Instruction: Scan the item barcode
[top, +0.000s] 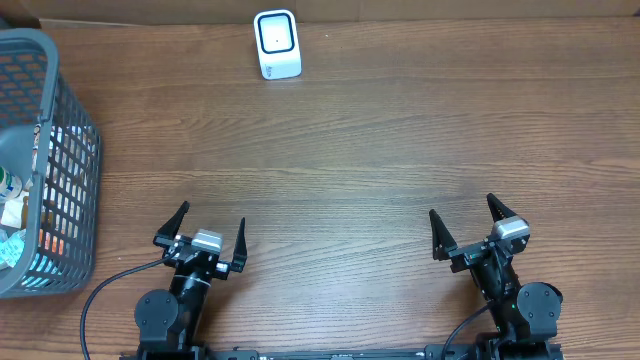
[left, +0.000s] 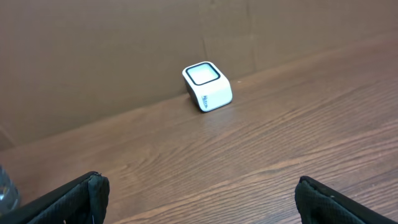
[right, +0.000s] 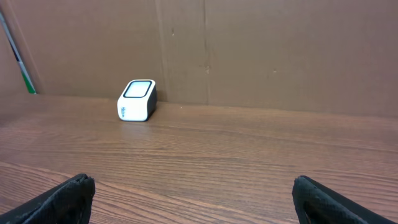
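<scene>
A white barcode scanner (top: 277, 44) with a dark-framed window stands at the table's far edge, also seen in the left wrist view as the scanner (left: 208, 87) and in the right wrist view as the scanner (right: 137, 100). Items lie inside a grey basket (top: 62, 94) at the far left; their barcodes cannot be made out. My left gripper (top: 211, 228) rests near the front edge, open and empty, its fingers (left: 74, 198) spread wide. My right gripper (top: 463, 222) is open too, with nothing between its fingertips (right: 323, 200).
A brown cardboard wall (right: 261, 50) runs behind the scanner along the back of the wooden table (top: 360, 150). The basket takes up the left edge. Black cables (top: 105, 290) trail from the arm bases at the front.
</scene>
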